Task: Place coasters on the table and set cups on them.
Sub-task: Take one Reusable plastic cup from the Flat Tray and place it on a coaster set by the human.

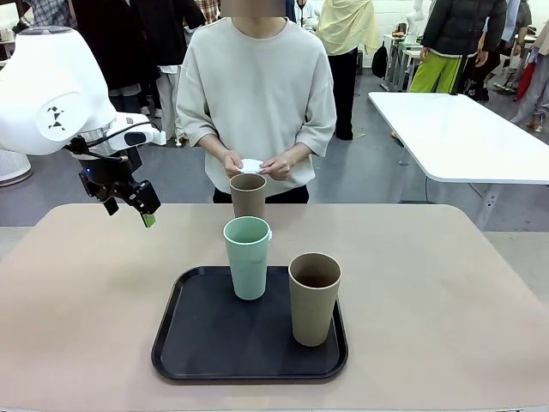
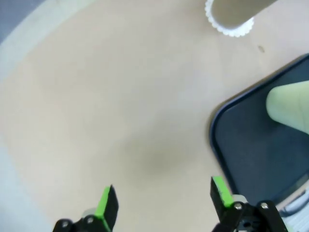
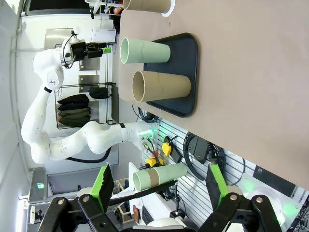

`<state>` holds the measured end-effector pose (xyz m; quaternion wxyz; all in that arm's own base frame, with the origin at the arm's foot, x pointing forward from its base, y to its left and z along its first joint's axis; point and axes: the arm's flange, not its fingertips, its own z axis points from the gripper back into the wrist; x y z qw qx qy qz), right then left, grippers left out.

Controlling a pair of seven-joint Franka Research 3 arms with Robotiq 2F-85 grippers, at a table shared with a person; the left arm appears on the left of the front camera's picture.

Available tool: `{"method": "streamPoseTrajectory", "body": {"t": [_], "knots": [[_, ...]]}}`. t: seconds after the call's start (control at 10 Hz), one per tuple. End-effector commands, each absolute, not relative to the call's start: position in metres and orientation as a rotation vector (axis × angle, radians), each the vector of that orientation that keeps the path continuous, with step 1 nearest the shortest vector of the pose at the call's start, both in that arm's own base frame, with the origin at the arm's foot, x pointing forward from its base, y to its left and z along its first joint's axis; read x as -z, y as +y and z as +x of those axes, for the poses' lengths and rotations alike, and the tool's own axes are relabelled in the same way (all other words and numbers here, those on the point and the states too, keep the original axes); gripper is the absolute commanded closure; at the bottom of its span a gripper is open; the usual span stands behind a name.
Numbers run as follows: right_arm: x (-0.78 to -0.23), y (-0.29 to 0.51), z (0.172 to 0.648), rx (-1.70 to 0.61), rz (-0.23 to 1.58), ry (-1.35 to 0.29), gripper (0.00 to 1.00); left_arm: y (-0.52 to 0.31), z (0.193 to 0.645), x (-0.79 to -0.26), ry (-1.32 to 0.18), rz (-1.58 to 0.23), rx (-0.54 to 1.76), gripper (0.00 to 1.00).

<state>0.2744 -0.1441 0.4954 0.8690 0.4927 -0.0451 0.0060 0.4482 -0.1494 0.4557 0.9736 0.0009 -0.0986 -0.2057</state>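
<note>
On the far side of the beige table (image 1: 446, 283), a brown cup (image 1: 248, 195) stands upright on a scalloped white coaster (image 2: 231, 30). Behind it, the person's hands hold another white coaster (image 1: 251, 166). A mint green cup (image 1: 247, 256) and a second brown cup (image 1: 314, 298) stand on the black tray (image 1: 197, 343). My left gripper (image 1: 130, 212) hangs open and empty above the table's far left, well left of the cups. In the right wrist view my right gripper (image 3: 160, 180) is open and empty, off the table's edge, with the tray (image 3: 186, 72) and cups farther off.
A white rectangular table (image 1: 463, 137) stands behind at the right, and people stand farther back. Bare tabletop lies to the left and right of the tray. Beyond the table's edge, the right wrist view shows cables and a spare stacked cup (image 3: 159, 176).
</note>
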Motion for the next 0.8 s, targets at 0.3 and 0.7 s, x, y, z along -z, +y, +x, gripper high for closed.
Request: {"method": "streamPoseTrajectory", "body": {"t": [0.3, 0.7], "knots": [[-0.496, -0.145, 0.274, -0.017, 1.043, -0.096, 0.00, -0.148, 0.450, -0.462, -0.236, -0.012, 0.402, 0.00], [-0.496, -0.145, 0.274, -0.017, 1.043, -0.096, 0.00, -0.060, 0.433, -0.482, 0.074, -0.663, 0.311, 0.00]]}}
